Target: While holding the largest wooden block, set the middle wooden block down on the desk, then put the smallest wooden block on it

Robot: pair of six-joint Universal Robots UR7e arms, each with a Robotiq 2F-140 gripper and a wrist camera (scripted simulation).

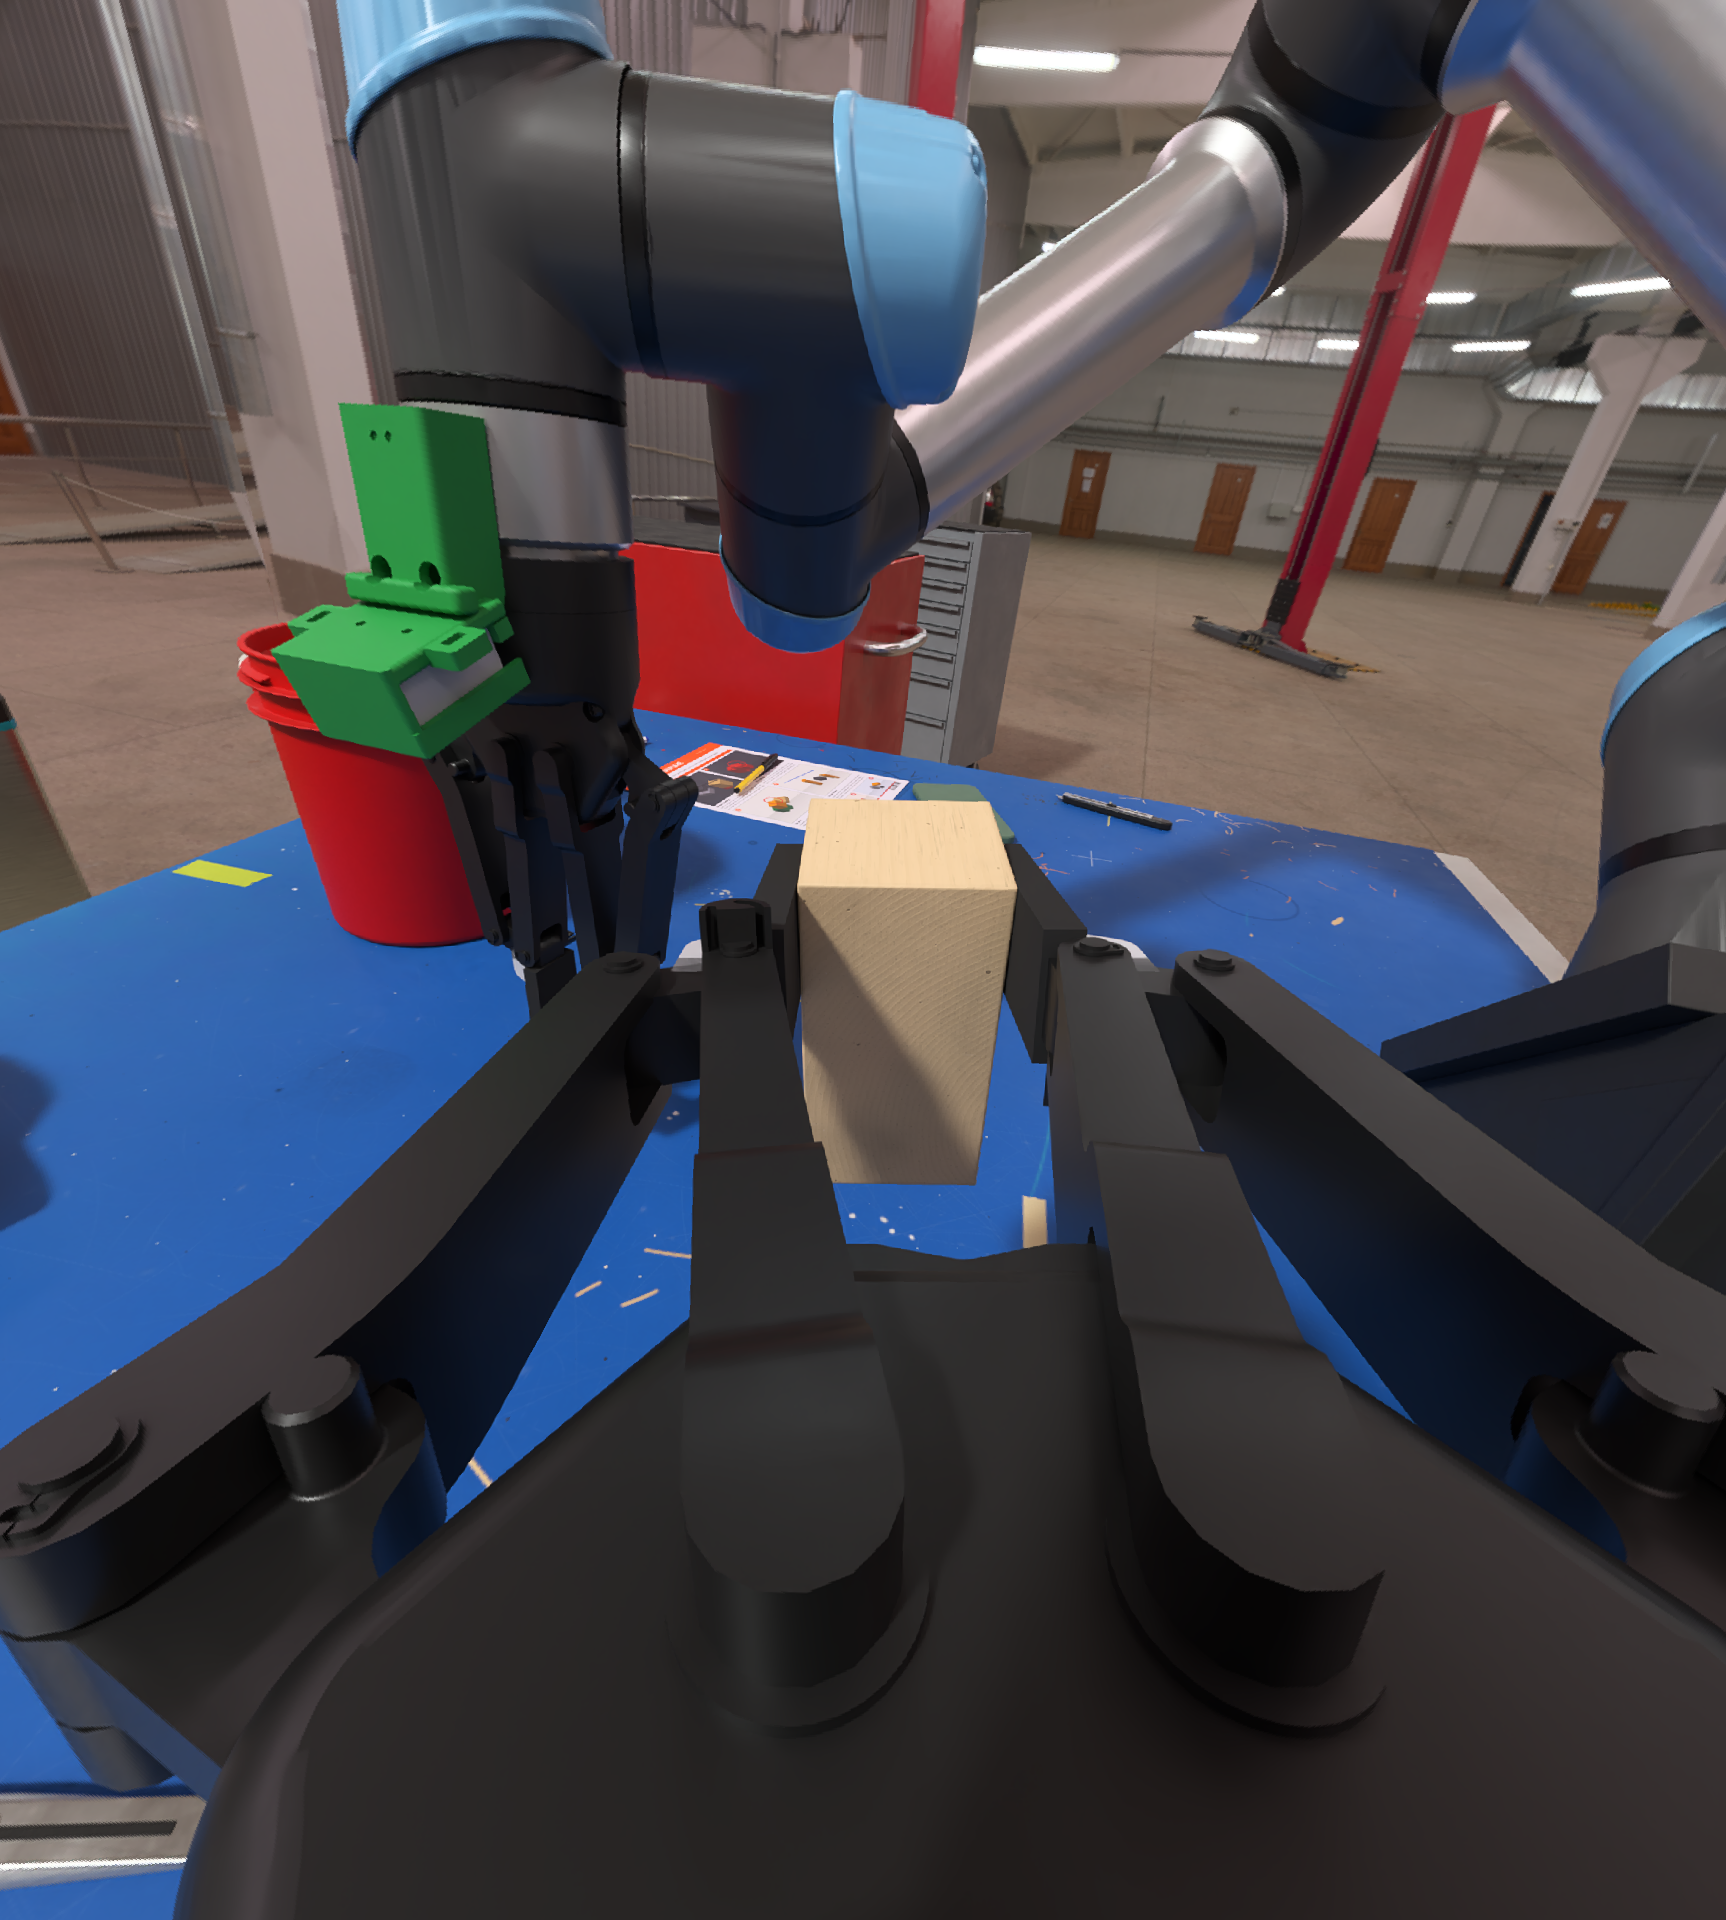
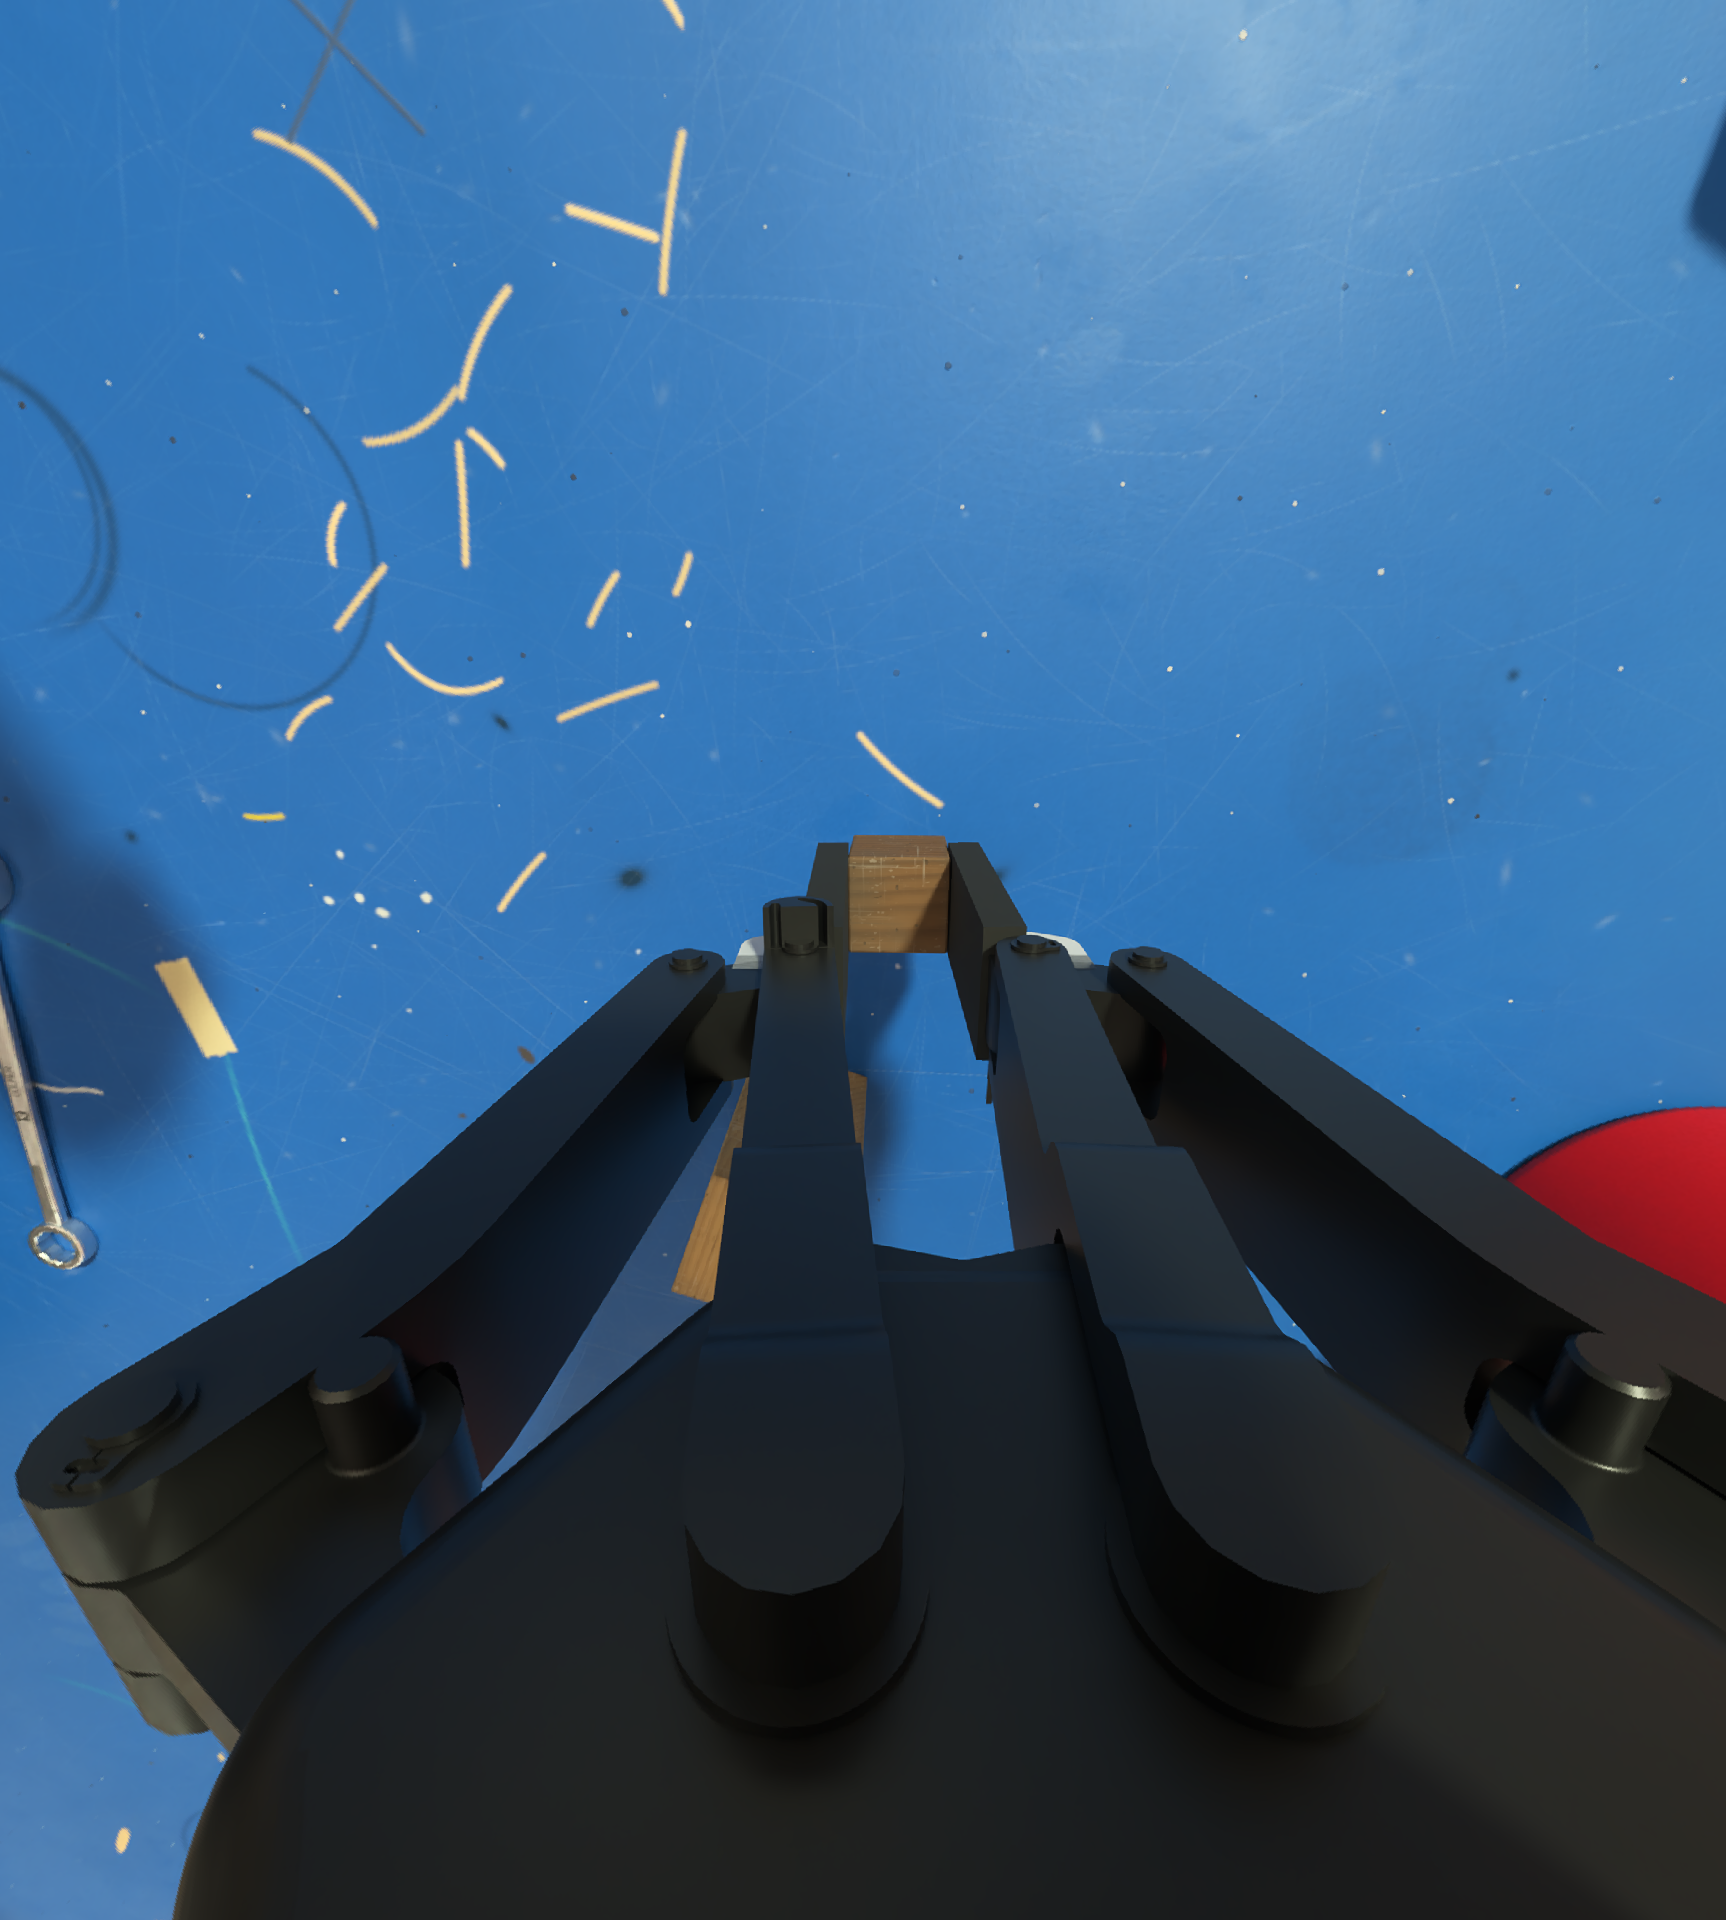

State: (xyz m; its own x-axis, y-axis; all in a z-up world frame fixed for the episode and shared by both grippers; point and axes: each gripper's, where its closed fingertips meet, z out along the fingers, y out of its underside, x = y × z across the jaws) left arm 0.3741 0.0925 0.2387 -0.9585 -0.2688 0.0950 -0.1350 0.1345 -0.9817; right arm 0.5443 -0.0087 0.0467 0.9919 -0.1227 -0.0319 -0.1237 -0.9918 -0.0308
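I have the left gripper [image 1: 906, 935] clamped on the largest wooden block [image 1: 900, 987], pale and upright between the pads, lifted above the blue desk [image 1: 163, 1091]. My right gripper [image 2: 898, 894] is pinched narrow on the smallest wooden block [image 2: 897, 891], a darker brown cube held at the fingertips over the desk. A sliver of tan wood [image 2: 724, 1195] shows behind the right gripper's left finger, lower down; I take it for the middle wooden block, but I cannot tell whether it rests on the desk.

For writing: a printed sheet [image 1: 786, 784] with red, yellow and orange pictures lies at the far edge of the desk, its text too small for me to read. The wrench [image 2: 2, 1049] lying to the left in the right wrist view bears a small stamped mark on its shank.

Around the blocks, a red bucket [image 1: 371, 831] stands on the desk beside the right arm, which carries a green bracket [image 1: 412, 603] at its wrist. A dark pen-like tool [image 1: 1113, 810] lies near the far edge, a yellow tape strip [image 1: 220, 873] to the left. Wood shavings [image 2: 464, 499] scatter across the desk. The left gripper's own linkages hide the desk directly beneath the big block.
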